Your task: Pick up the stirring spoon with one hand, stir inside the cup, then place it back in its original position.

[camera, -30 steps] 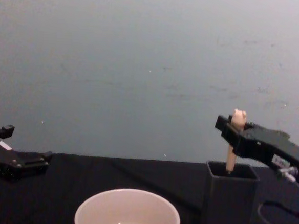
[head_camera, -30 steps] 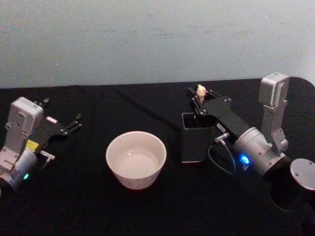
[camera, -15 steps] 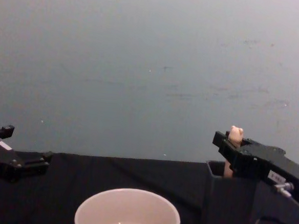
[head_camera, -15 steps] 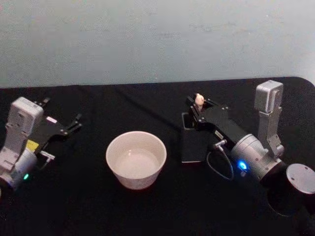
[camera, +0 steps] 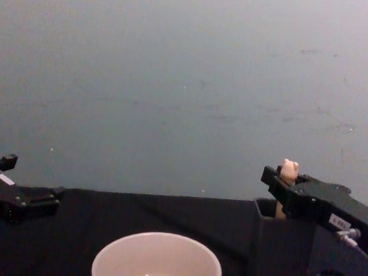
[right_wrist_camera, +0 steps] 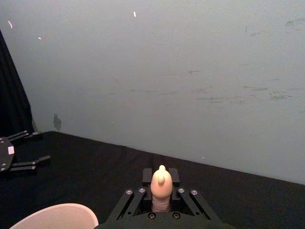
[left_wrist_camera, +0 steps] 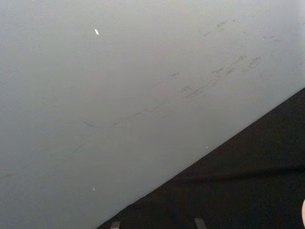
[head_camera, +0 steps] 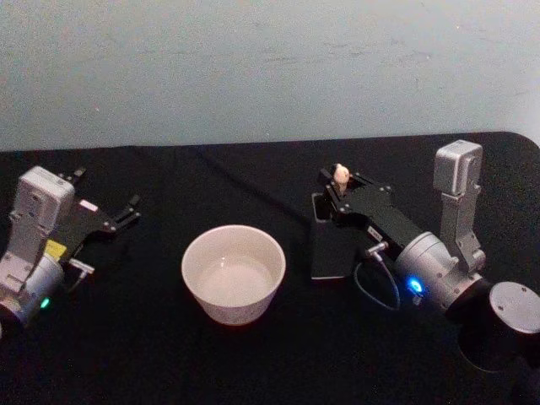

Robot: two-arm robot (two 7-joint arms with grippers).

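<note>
The stirring spoon (head_camera: 341,175) sits clamped in our right end effector (head_camera: 340,187) over the holder (head_camera: 327,253); the cup (head_camera: 233,273) stands apart; left end effector (head_camera: 126,211) spread, empty.

Dim, flat light leaves the black table (head_camera: 253,354) nearly featureless. The cup (head_camera: 234,273) is brightest, faintly glossy inside. Soft grain blurs everything; the wall behind the cup looks evenly grey.

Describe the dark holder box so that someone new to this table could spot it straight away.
On the black-clothed table, look to the robot's right of the wide round cream-white cup. There stands the tall dark grey square-mouthed holder box, under the right gripper, which is shut on the bear-topped beige spoon. Unlike the cup, it is narrow, straight-sided and nearly as dark as the cloth.
</note>
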